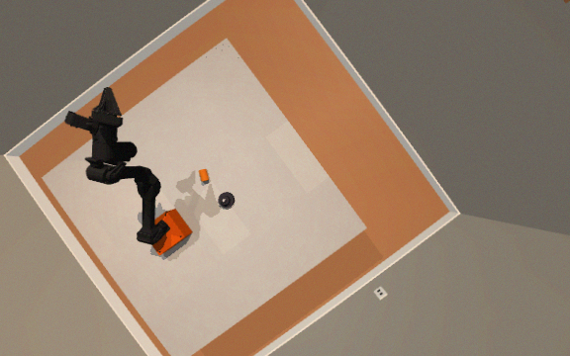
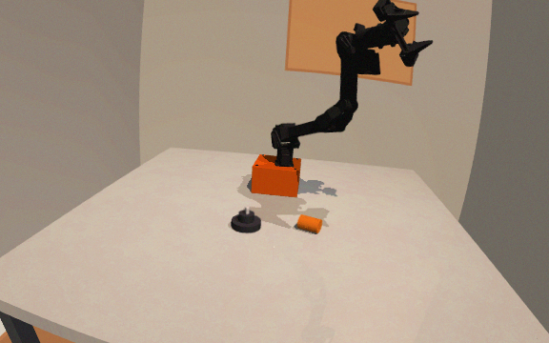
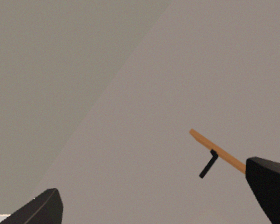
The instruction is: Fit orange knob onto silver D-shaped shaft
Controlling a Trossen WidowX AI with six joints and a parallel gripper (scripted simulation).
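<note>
The orange knob [image 1: 204,175] [image 2: 310,224] lies on its side on the table. No hole can be made out on it. The round dark pedestal [image 1: 231,204] [image 2: 237,226] stands upright a short way from the knob, to its left in the exterior view. The silver shaft [image 1: 224,200] [image 2: 247,210] points up from its middle, bare. The shaft's flat side is too small to tell. My gripper [image 1: 108,91] [image 2: 424,28] [image 3: 155,184] is open and empty, high above the table and far from both. Neither knob nor pedestal shows in the wrist view.
The orange base block [image 1: 178,224] [image 2: 274,181] of the arm stands on the table [image 1: 265,237] [image 2: 184,276], behind the knob and pedestal in the exterior view. An orange panel [image 2: 313,38] is on the wall behind the arm. The wrist view shows walls and a brown bar [image 3: 203,139].
</note>
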